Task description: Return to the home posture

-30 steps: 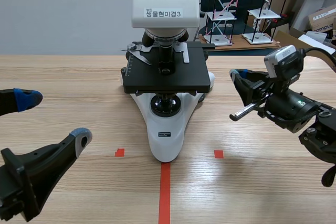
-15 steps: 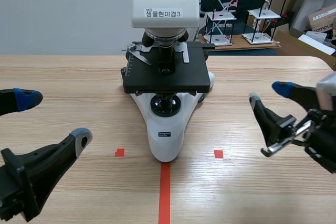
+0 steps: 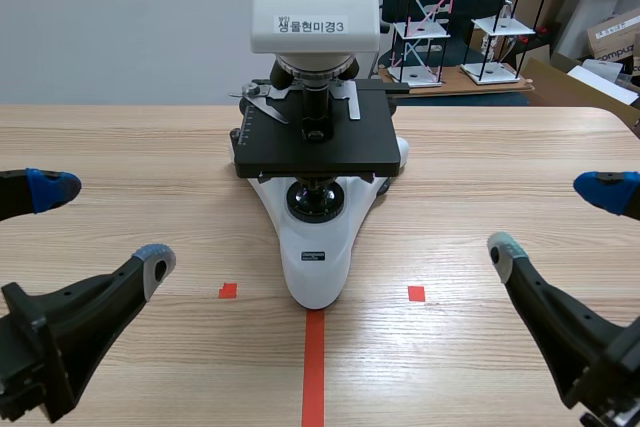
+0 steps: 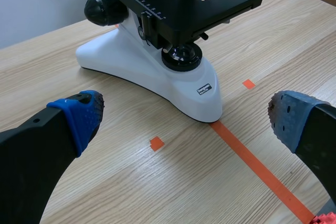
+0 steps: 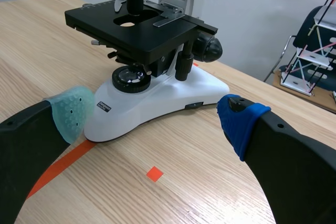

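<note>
A white microscope (image 3: pixel 315 137) with a black stage (image 3: pixel 315 132) stands mid-table. My left gripper (image 3: pixel 95 222) sits low at the near left, open, nothing between its fingers; in the left wrist view the microscope (image 4: pixel 157 61) lies ahead of the left gripper (image 4: pixel 184 116). My right gripper (image 3: pixel 560 217) is low at the near right, open and empty too. In the right wrist view the microscope (image 5: pixel 152 93) stands ahead of the right gripper (image 5: pixel 157 116), whose blue pad (image 5: pixel 239 121) and grey-green pad (image 5: pixel 71 111) are wide apart.
Red tape marks lie on the wooden table (image 3: pixel 130 157): a centre line (image 3: pixel 314 367) and two small squares (image 3: pixel 228 291) (image 3: pixel 416 293). Wire racks (image 3: pixel 470 12) and boxes stand behind the table's far right edge.
The right arm has drawn back from beside the microscope's stage to the near right edge, and its gripper has gone from shut to wide open. The left arm has not moved.
</note>
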Robot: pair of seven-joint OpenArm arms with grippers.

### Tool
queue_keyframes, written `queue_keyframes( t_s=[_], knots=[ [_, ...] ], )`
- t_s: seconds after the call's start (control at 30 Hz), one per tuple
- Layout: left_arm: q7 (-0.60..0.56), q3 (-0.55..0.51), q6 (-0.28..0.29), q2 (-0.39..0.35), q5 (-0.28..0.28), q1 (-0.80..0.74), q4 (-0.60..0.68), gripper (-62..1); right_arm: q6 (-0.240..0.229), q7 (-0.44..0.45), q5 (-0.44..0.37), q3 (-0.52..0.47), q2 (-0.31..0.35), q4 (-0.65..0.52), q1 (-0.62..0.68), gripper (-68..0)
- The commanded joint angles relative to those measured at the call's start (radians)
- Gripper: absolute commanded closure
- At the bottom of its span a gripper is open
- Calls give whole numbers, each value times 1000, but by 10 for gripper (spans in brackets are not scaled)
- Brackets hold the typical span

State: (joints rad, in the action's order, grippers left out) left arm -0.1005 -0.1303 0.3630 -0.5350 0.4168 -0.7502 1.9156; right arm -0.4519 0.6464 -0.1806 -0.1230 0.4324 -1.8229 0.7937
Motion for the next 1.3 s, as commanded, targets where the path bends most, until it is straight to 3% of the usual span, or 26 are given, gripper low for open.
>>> queue_keyframes(
  t_s=[0.0,0.4,0.57,0.63,1.27],
  knots=[
    [-11,5,-2,-3,7,3,13,-623,2,18,-13,-3,8,20,-29,-516],
    [-11,5,-2,-3,7,3,13,-623,2,18,-13,-3,8,20,-29,-519],
    [-11,5,-2,-3,7,3,13,-623,2,16,-13,-3,8,20,-28,-659],
    [-11,5,-2,-3,7,3,13,-623,2,16,-13,-3,8,20,-28,-679],
    [-11,5,-1,-3,10,3,13,-623,2,4,-6,-3,8,20,-29,-679]
  ],
)
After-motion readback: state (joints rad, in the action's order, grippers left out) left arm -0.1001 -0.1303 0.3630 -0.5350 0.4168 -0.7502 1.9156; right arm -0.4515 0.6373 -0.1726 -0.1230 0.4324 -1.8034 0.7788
